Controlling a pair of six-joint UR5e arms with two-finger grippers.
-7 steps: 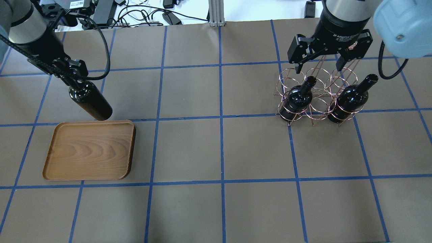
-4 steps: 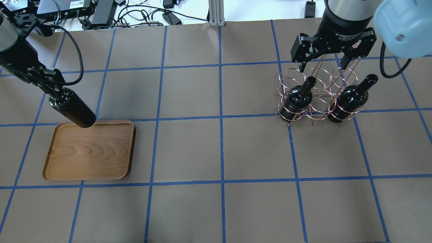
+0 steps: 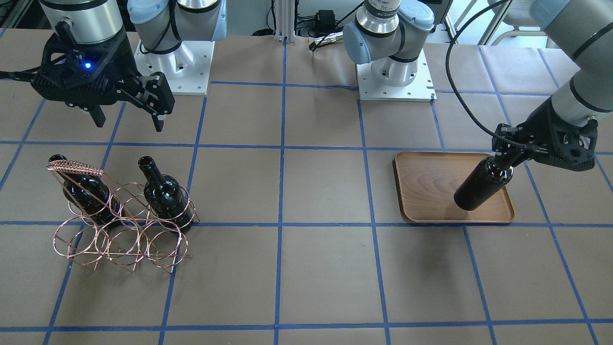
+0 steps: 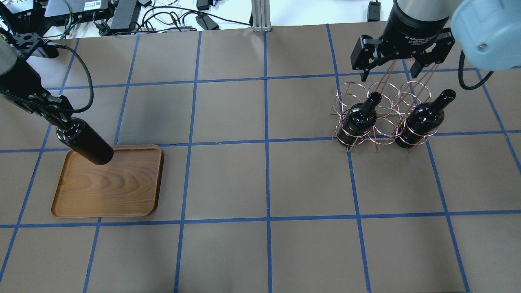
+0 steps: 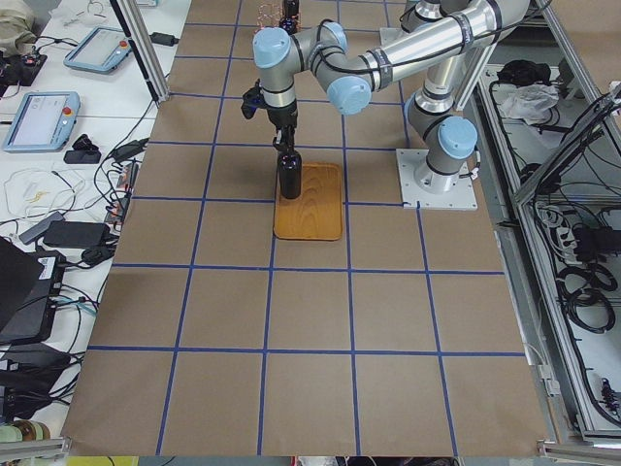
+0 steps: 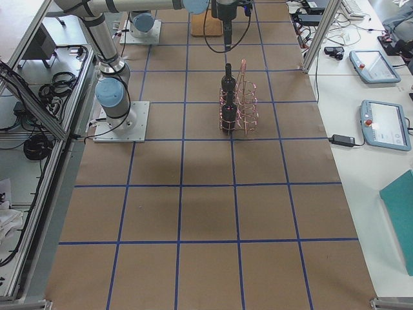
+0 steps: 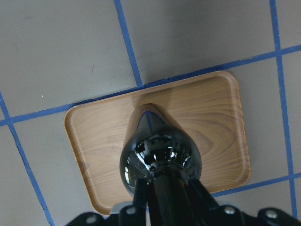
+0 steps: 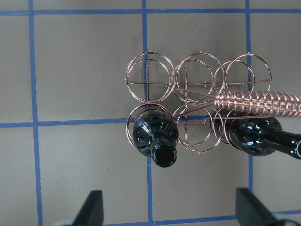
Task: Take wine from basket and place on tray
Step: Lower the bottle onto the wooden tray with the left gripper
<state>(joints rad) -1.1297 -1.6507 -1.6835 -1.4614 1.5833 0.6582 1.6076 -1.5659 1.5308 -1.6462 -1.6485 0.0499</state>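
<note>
My left gripper (image 4: 57,117) is shut on the neck of a near-black wine bottle (image 4: 86,143). It holds the bottle upright over the far left part of the brown wooden tray (image 4: 114,187). I cannot tell whether its base touches the tray. In the left wrist view the bottle (image 7: 160,160) hangs over the tray (image 7: 214,108). My right gripper (image 4: 388,74) is open and empty above the copper wire basket (image 3: 74,167). Two more bottles (image 4: 358,119) (image 4: 423,117) stand tilted in the basket's loops. They also show in the right wrist view (image 8: 153,134) (image 8: 256,137).
The table is covered in brown paper with a blue tape grid (image 4: 266,140). The basket's coiled handle (image 8: 258,100) rises between my right gripper's fingers and the bottles. Cables and boxes (image 4: 122,12) lie past the far edge. Both arm bases (image 3: 392,72) are bolted at the robot's side.
My left arm has carried the bottle left and towards the tray, so its base now sits over the tray's far left part. My right gripper has drawn slightly away from the basket, still open.
</note>
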